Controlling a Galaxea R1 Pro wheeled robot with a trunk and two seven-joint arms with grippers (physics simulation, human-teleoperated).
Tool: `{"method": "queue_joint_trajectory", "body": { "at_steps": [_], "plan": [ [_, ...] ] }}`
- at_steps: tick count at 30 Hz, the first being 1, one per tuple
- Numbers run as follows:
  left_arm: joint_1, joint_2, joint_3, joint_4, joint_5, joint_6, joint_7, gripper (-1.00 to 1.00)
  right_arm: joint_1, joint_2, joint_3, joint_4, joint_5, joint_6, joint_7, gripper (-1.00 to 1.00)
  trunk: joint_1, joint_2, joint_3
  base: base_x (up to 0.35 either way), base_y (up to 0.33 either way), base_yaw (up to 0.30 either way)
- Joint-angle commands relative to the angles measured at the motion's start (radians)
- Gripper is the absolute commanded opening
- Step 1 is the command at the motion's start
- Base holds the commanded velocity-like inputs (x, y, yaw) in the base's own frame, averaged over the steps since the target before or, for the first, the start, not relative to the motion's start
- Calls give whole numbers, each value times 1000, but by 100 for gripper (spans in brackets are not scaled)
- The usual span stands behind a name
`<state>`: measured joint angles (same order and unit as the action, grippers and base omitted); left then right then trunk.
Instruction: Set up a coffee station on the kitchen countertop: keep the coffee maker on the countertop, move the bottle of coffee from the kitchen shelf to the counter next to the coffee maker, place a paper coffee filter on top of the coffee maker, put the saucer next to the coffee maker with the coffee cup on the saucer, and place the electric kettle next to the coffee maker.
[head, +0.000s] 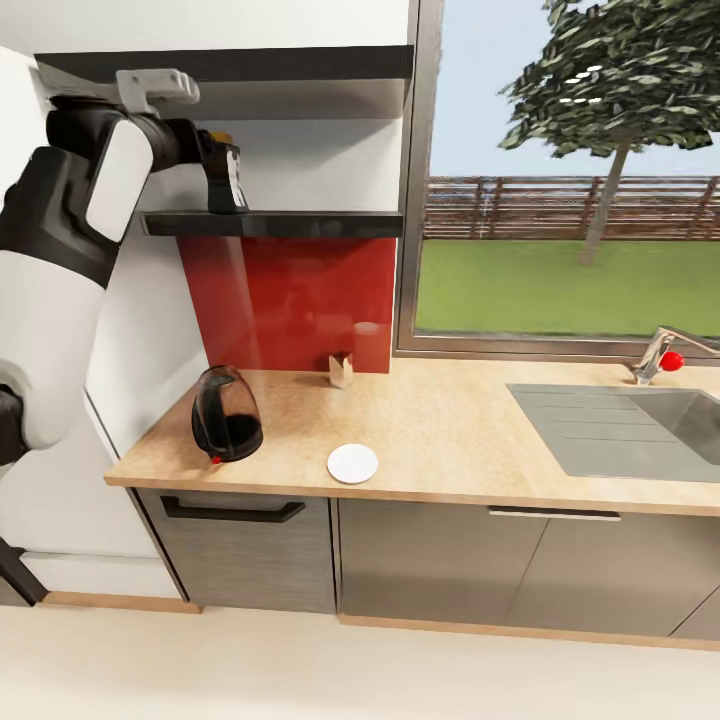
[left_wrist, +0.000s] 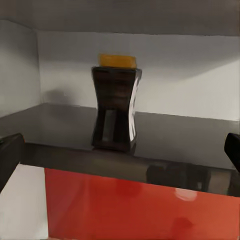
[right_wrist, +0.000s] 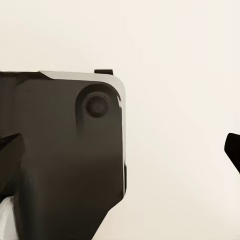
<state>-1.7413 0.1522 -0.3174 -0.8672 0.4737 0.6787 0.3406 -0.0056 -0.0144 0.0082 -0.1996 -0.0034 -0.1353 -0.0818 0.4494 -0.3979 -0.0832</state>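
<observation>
Step in hand, as judged: fetching the bottle of coffee (left_wrist: 115, 102) from the kitchen shelf (head: 300, 224). The left tool (head: 225, 175) is raised at shelf height, released, fingertips (left_wrist: 10, 152) spread wide with the bottle upright between but untouched. Next move calls for advancing, then clenching on the waist. Below, electric kettle (head: 226, 413) and saucer (head: 353, 463) sit on the bench (head: 450, 420). Right tool (right_wrist: 120, 150) released, empty.
</observation>
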Motion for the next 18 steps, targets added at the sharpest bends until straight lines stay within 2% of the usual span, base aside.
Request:
{"method": "queue_joint_trajectory", "body": {
  "at_steps": [1,3,5,8,12,18],
  "plan": [
    [-2,-2,-5,6,-11,-11,7,100,-1,0,1,0,0,-3,-3,100,1,-2,-2,0,0,0],
    [2,-7,-5,14,-49,-28,3,100,-1,0,0,0,0,-3,-3,100,1,-2,-2,0,0,0],
    [4,-8,-5,16,-64,-34,1,100,-1,1,0,0,0,-2,-4,100,1,-2,-2,0,0,0],
    [6,-5,-5,16,-68,-37,-6,100,-1,1,-1,-1,0,-3,-4,100,1,-2,-2,0,0,0],
    [6,-4,-7,15,-74,-39,-68,100,-1,0,-2,0,-1,-3,-3,100,1,-2,-2,0,0,0],
    [9,4,-6,15,-83,-38,-103,100,-1,-1,-3,3,-1,-2,-3,100,1,-2,-2,0,0,0]
  ]
}}
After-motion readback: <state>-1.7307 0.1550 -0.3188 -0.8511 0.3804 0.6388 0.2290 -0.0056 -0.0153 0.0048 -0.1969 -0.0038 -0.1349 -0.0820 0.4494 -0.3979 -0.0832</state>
